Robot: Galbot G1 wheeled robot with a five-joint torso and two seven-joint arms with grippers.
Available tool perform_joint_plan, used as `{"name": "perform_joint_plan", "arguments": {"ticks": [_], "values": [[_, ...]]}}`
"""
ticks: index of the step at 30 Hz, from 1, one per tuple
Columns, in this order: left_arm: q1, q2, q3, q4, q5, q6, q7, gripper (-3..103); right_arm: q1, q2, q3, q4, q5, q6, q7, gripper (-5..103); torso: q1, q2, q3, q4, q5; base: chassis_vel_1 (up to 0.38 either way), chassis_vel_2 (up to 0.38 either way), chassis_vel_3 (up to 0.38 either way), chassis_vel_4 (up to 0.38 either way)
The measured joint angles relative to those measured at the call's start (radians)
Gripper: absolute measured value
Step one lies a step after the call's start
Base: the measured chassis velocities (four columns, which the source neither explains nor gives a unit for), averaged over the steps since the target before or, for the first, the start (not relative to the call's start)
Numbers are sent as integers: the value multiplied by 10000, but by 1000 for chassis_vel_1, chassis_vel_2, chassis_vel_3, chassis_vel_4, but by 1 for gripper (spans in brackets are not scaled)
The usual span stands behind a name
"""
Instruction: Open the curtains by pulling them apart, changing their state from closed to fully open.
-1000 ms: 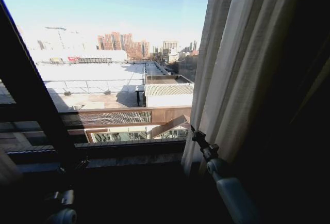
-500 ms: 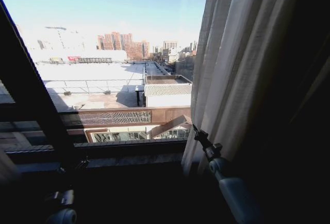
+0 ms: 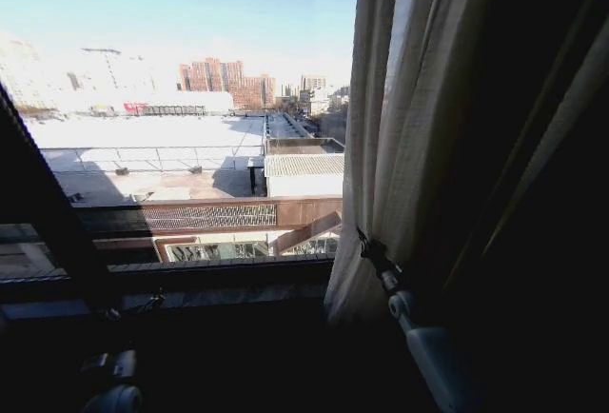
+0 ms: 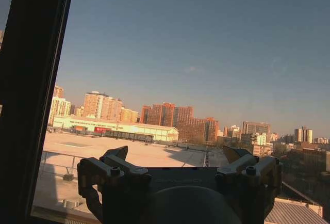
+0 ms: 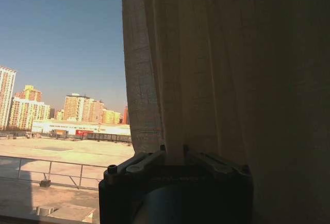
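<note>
The sheer cream curtain (image 3: 409,147) hangs in bunched pleats on the right side of the window, its inner edge running down beside the glass. My right gripper (image 3: 366,246) sits at the curtain's lower inner edge. In the right wrist view the same gripper (image 5: 174,152) has its fingers drawn close together on a fold of the woven curtain (image 5: 206,79). My left gripper (image 4: 178,157) stands open, its fingers (image 4: 103,164) wide apart with nothing between them, facing the bare glass. The left arm (image 3: 112,389) rests low at the bottom left.
A dark window frame post (image 3: 43,213) slants up on the left, and a dark sill (image 3: 219,285) runs below the glass. A heavy dark drape (image 3: 557,204) hangs at the far right. Rooftops and distant buildings lie beyond the pane.
The whole picture has shifted: the window post and the curtain's edge now sit further left, so the camera has moved. The right gripper keeps its hold on the curtain fold.
</note>
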Motion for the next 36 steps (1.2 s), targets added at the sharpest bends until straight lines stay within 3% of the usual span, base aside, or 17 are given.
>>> {"name": "perform_joint_plan", "arguments": {"ticks": [14,20,23,26,36], "values": [[1,-3,3,-1,0,0,1,100,-26,-12,64,-24,-32,198,-29,0,0,0,0,-3,-3,-326,-331,335,340],[0,-3,4,-1,0,0,9,100,-66,-67,151,-39,-351,199,66,0,1,-1,1,-2,1,-81,-106,110,80],[0,0,1,0,0,0,6,100,-54,-123,195,-135,-489,104,296,0,1,0,0,3,-9,0,0,0,0],[1,3,-6,0,0,0,-3,100,223,-298,355,-533,-579,-297,1132,0,0,0,-1,7,-6,69,61,-66,-31],[2,0,0,0,0,-1,0,100,767,-1086,1114,-1717,-581,-360,1822,0,0,0,0,-3,-1,26,14,-18,-12]]}}
